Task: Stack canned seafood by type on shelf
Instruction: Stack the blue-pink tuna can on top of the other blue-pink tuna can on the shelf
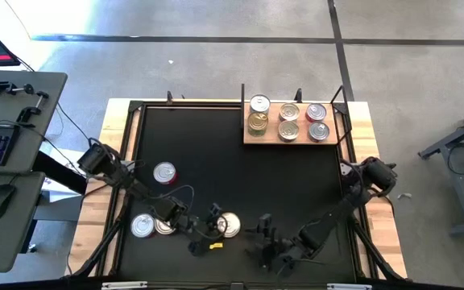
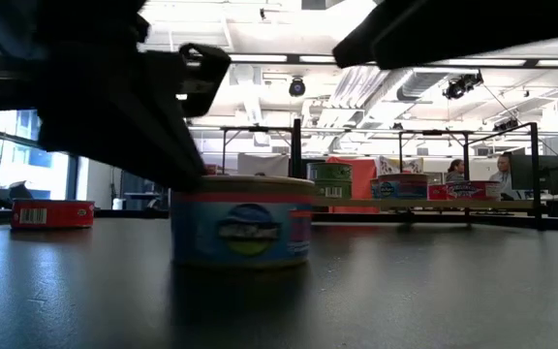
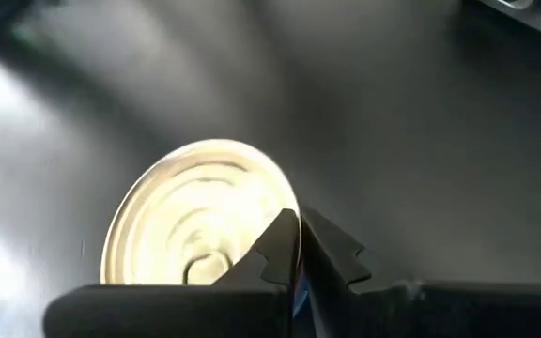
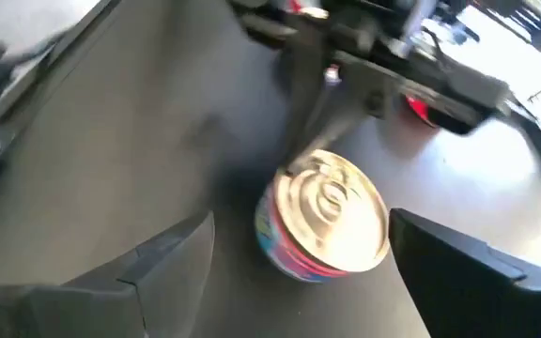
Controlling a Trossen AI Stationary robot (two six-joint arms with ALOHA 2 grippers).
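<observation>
A flat round can (image 1: 229, 225) with a pale pull-tab lid and a blue and red side (image 2: 243, 233) stands on the black mat near the table's front edge. My left gripper (image 1: 215, 220) reaches it from the left and is shut at its rim (image 3: 299, 221). My right gripper (image 1: 266, 235) is open just right of the can. Its two fingers stand apart on either side of the can (image 4: 332, 221) without touching it. The wooden shelf (image 1: 296, 142) lies at the far right and carries several cans (image 1: 288, 119). My left gripper pinches the can's rim (image 3: 296, 246) between its two fingertips, one finger over the lid and the other outside the wall. The fingers slant down from the table's left (image 4: 301, 141). The can stands upright with its base on the mat.
A red-sided can (image 1: 164, 172) stands alone at the mat's left middle. Two more cans (image 1: 142, 225) (image 1: 165, 226) sit side by side under my left arm near the front left. Black posts stand at the shelf's corners. Bare mat lies between the shelf and the grippers.
</observation>
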